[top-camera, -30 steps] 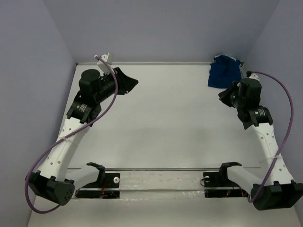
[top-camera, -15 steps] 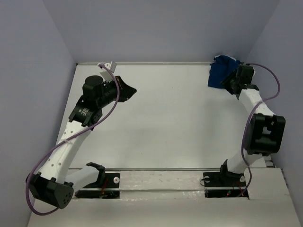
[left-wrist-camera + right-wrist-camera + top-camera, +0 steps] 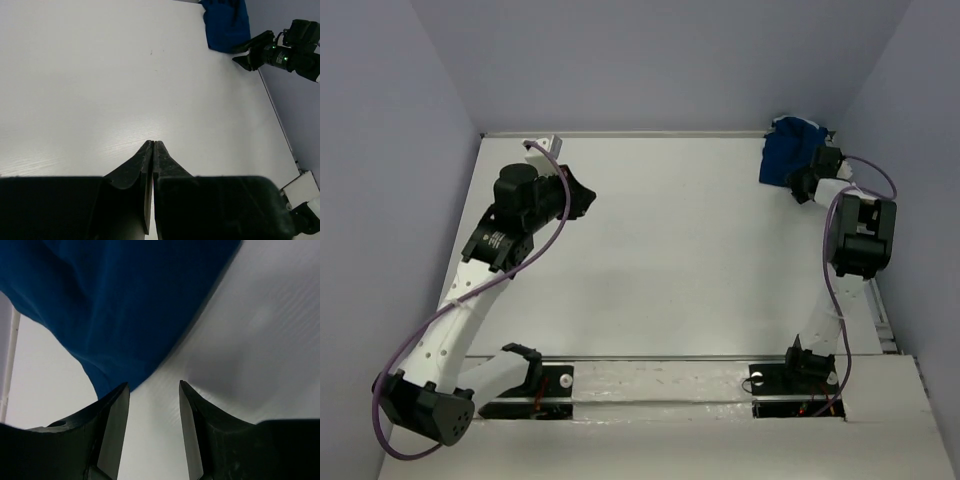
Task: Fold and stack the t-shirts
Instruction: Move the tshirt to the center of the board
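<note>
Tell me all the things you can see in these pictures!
t-shirt: one, dark blue, bunched in the table's far right corner
table: one, white, under everything
walls: pale lilac, around the table
cables: two, purple, one along each arm
left gripper: one, black, shut on nothing, above the table's far left part
right gripper: one, black, open, right by the t-shirt's edge
</note>
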